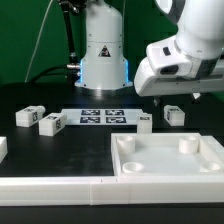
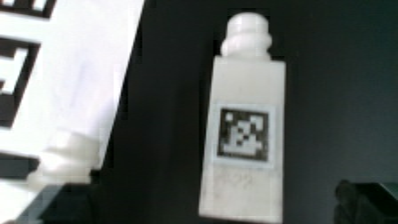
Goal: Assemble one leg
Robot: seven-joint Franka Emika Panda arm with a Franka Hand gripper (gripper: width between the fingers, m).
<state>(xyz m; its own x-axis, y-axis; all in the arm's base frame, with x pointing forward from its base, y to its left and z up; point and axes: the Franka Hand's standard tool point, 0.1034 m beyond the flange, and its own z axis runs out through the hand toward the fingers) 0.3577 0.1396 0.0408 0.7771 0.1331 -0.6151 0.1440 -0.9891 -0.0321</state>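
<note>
Green curtain (image 1: 30, 30) backs a black bench (image 1: 70, 145) in the exterior view, where the arm (image 1: 185, 55) reaches in from the exterior view's right, its bulky white head hanging above the bench. The marker board (image 1: 100, 117) lies flat at mid-bench. Two spare legs (image 1: 27, 116) rest close by to the exterior view's left of it, and a third leg (image 1: 145, 123) lies just beside the board's corner on the exterior view's right. The leg (image 1: 174, 114) lies on the bench under the arm's head (apparently the same one that fills the wrist view). A large white tray-like part (image 1: 165, 155) with round corner sockets sits at the front, toward the exterior view's right.

Seen from the wrist, the leg (image 2: 246, 120) lies flat on the black bench, its square tag facing the camera and its narrow knobbed end pointing away from the fingertips. The end effector (image 2: 210, 203) has its two dark fingertips (image 2: 365, 195) spread wide, one on either side of the leg's blunt end. Bare bench shows between each fingertip and the leg, so nothing is clamped. The marker board's edge shows beside the leg, with another white piece against it, too blurred to name.
</note>
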